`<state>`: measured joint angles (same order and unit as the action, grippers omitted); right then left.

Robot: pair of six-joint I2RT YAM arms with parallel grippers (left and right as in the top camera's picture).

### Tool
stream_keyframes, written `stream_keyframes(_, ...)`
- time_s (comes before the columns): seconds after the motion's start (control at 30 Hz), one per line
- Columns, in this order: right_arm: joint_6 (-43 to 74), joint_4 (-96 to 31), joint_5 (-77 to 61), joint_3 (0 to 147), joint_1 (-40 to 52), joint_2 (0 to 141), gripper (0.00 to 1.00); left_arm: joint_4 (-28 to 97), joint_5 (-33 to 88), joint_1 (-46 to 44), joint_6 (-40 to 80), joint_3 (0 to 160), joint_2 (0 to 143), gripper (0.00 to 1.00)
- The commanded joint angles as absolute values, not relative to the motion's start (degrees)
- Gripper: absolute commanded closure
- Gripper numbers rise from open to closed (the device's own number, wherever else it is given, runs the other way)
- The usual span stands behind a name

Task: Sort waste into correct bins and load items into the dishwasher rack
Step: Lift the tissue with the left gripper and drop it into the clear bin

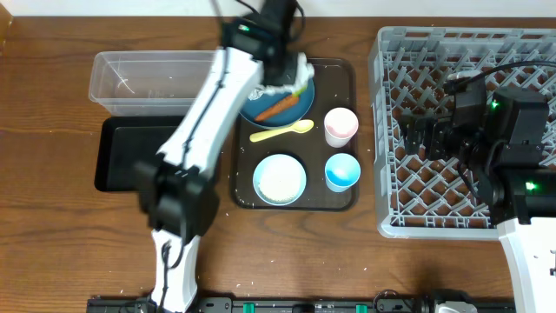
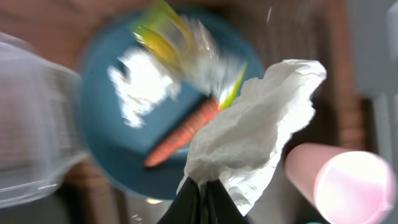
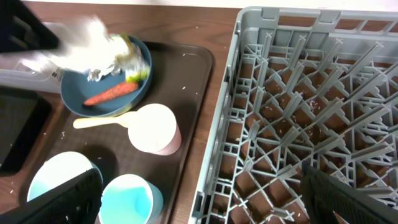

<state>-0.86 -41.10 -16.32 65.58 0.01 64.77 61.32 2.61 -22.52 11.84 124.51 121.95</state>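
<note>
The left claw [image 2: 204, 194] is pressed together on the crumpled white paper [image 2: 255, 130], pinching its lower edge so the sheet billows up just past the fingertips. Directly beneath and ahead of that claw lies the small orange carrot [image 2: 183, 134], resting on the dark blue plate [image 2: 112, 162]. Another crumpled piece of white paper sits on the plate a little farther out. Beyond that, at the plate's far rim, is the yellow-green printed wrapper [image 2: 158, 34] (badly blurred in the wrist view). Off to one side of the claw stands the pale pink cup [image 2: 348, 186]. On the opposite side is a wall of the clear plastic tub [image 2: 31, 143], with the black tray [image 1: 122, 152] just beside it.

The right claw [image 3: 199, 186] is spread wide with nothing between its fingers. It hangs over the dishwasher rack [image 3: 280, 93], whose peg lattice lies right under and ahead of it. Just past one finger is the brown serving tray [image 3: 196, 81]. On that tray, nearest the claw, are the light blue cup [image 3: 127, 199] and the light blue bowl [image 3: 56, 180]. The pink cup follows, with the yellow spoon [image 3: 99, 121] close beside it. The plate lies farthest out.
</note>
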Motion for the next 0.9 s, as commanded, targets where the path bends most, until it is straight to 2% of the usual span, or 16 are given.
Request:
stream_keyframes(0.0,-1.3,-41.0,-16.5,66.7,0.8,64.9,0.01,62.2,1.8,-18.2,12.3,125.6,120.2,0.94)
stream_keyframes(0.33,-1.3,-40.9,-16.6,66.7,0.8,64.9,0.01,61.7,-2.5,-4.7,15.0,123.9,121.7,0.94)
stream_keyframes(0.53,-1.3,-40.9,-16.5,66.7,0.8,64.9,0.01,60.9,-2.3,-0.6,15.0,123.9,125.9,0.93)
stream_keyframes(0.6,-1.3,-41.1,-16.5,66.7,0.8,64.9,0.01,62.3,-2.2,-0.4,15.0,123.9,127.0,0.83)
stream_keyframes(0.67,-1.3,-41.2,-16.6,66.7,0.8,64.9,0.01,62.9,-2.2,-0.6,15.0,123.9,127.4,0.55)
stream_keyframes(0.73,-1.3,-41.1,-16.5,66.7,0.8,64.9,0.01,62.5,-1.4,-0.7,15.0,123.9,127.3,0.37)
stream_keyframes(0.87,-1.3,-41.3,-16.5,66.7,0.8,64.9,0.01,61.7,5.0,-1.4,14.9,124.4,126.5,0.33)
